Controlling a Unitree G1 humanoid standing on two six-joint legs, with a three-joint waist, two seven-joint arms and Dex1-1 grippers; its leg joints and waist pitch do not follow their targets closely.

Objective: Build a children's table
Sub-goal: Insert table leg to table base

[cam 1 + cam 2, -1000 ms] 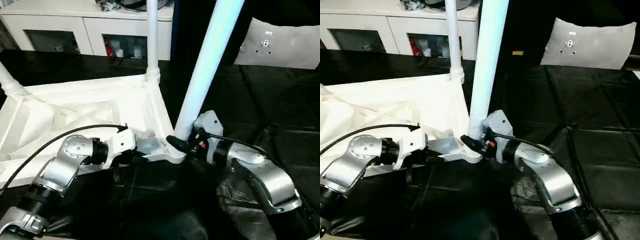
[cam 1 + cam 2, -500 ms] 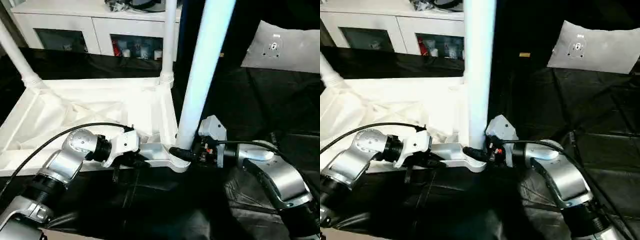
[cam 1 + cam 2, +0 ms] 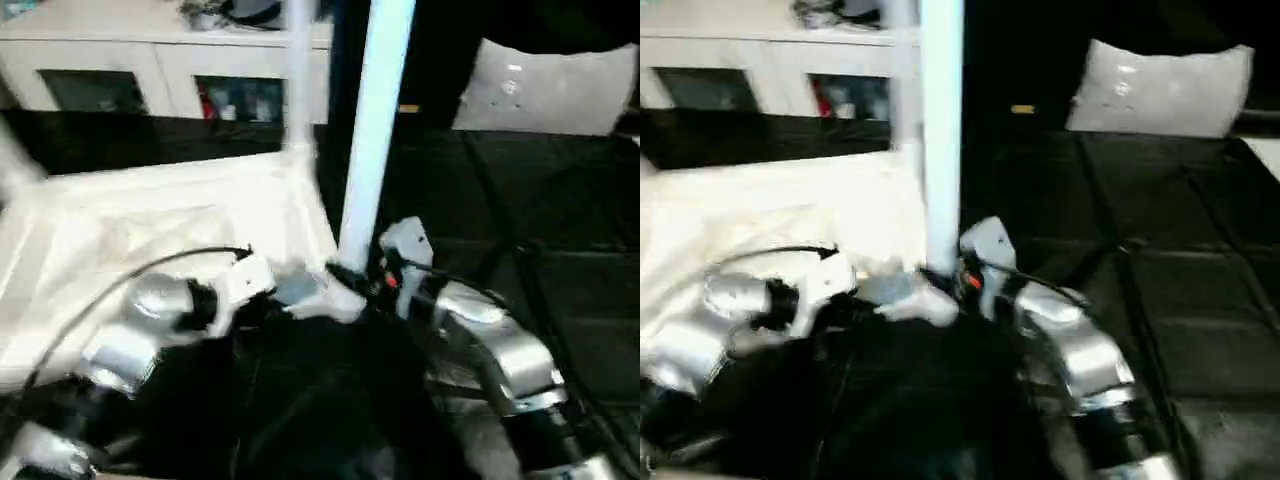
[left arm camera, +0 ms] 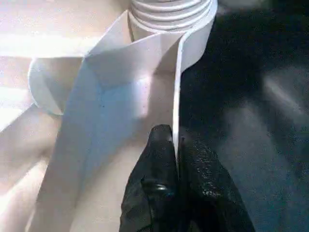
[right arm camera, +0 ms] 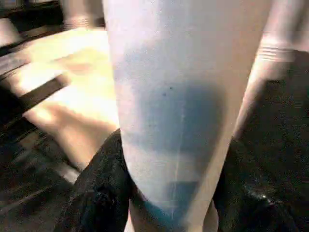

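Lying upside down on black sheeting (image 3: 560,200), the white tabletop (image 3: 150,215) shows its ribbed underside, with its near right corner socket (image 3: 335,298) between the two grippers. At the tabletop's far left corner a blurred white leg (image 3: 15,165) rises out of the picture. Along the near edge, the left gripper (image 4: 176,159) has its two black fingers (image 4: 157,164) pressed together on the thin upright rim wall (image 4: 177,96) of the tabletop, one finger on each side of it, just short of the ribbed collar of the corner socket (image 4: 171,9). The silver left forearm (image 3: 150,320) lies across the near edge, and a black cable (image 3: 120,285) loops over it, crossing in front of the ribs.

At the far right corner another leg (image 3: 298,80) stands upright in its socket. Beyond it, against the back, sits a white cabinet (image 3: 150,70) with glass doors and small items on top.

Just right of that, the long leg (image 3: 375,130) stands nearly upright on the near right corner socket, its top leaving the picture. The right gripper (image 5: 169,193) is clamped on this leg low down, a black finger (image 5: 96,188) on either side of the tapered shaft. The right wrist's white housing (image 3: 403,245) crowds the corner and hides the exact seat of the leg in the socket, so how far it is in cannot be told. Further right, a pale grey cushion-like pad (image 3: 545,85) rests at the back of the sheeting, well apart from the tabletop.
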